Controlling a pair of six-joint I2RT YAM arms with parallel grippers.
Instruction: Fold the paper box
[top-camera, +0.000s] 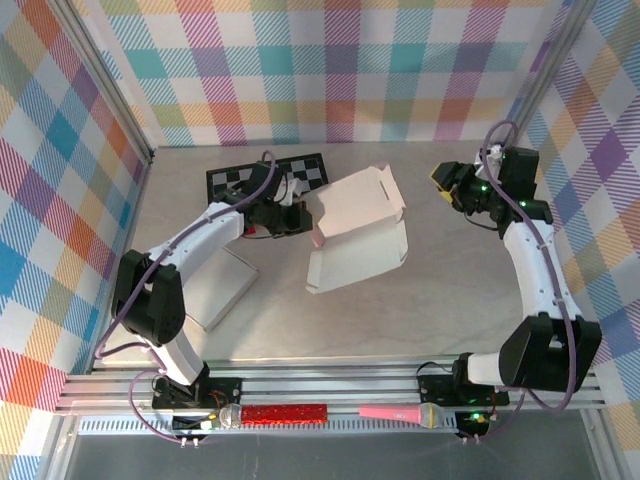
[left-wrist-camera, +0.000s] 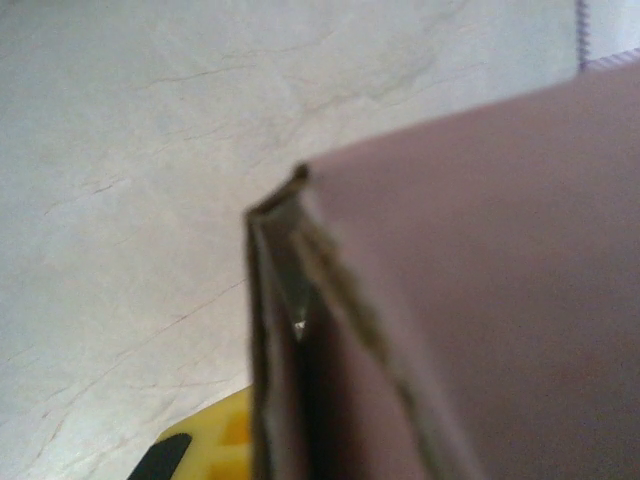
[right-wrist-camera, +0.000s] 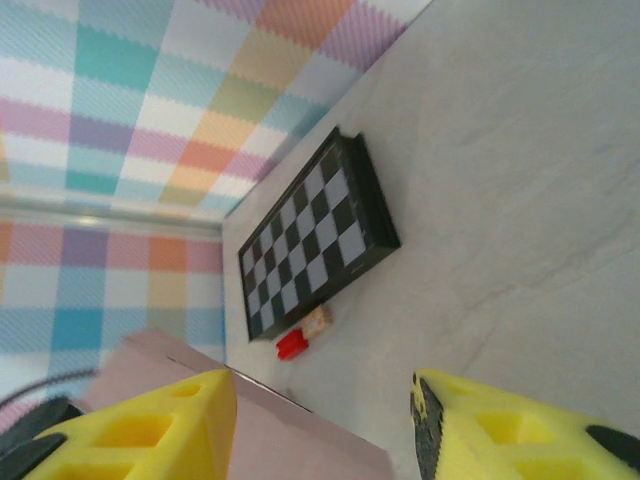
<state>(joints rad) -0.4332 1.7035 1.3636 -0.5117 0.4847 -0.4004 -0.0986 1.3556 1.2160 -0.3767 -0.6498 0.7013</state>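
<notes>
Paper box (top-camera: 355, 225): half-formed, held up off the table (top-camera: 400, 320) by the left gripper just beside the checkerboard (top-camera: 232, 180), off its corner toward the right arm's side and a little nearer the arm bases. One panel is tilted up, another lies flatter below it

Left gripper (top-camera: 288, 214): just in front of the checkerboard's near edge, pressed together on the box corner closest to the checkerboard. In the wrist view the cardboard edge sits right at the yellow finger (left-wrist-camera: 215, 445). Judged a pinch on thin card

Right gripper (right-wrist-camera: 320, 390): spread, nothing between the fingers, beyond the box from the checkerboard and apart from it

Step in hand (judgement): the left anchors and the right comes in to fold the raised panel. To do it well, hold the pinch steady without dragging. Meet the free edge square and press near the crease rather than mid-panel, so the card bends at the score and does not buckle

Room: bare table on the side of the box away from the checkerboard, good for a sweep. The checkerboard side is crowded with the left wrist, its cable and a small red piece (right-wrist-camera: 290, 345) by the board's near edge. A box shoved that way could ride onto the checkerboard
</notes>
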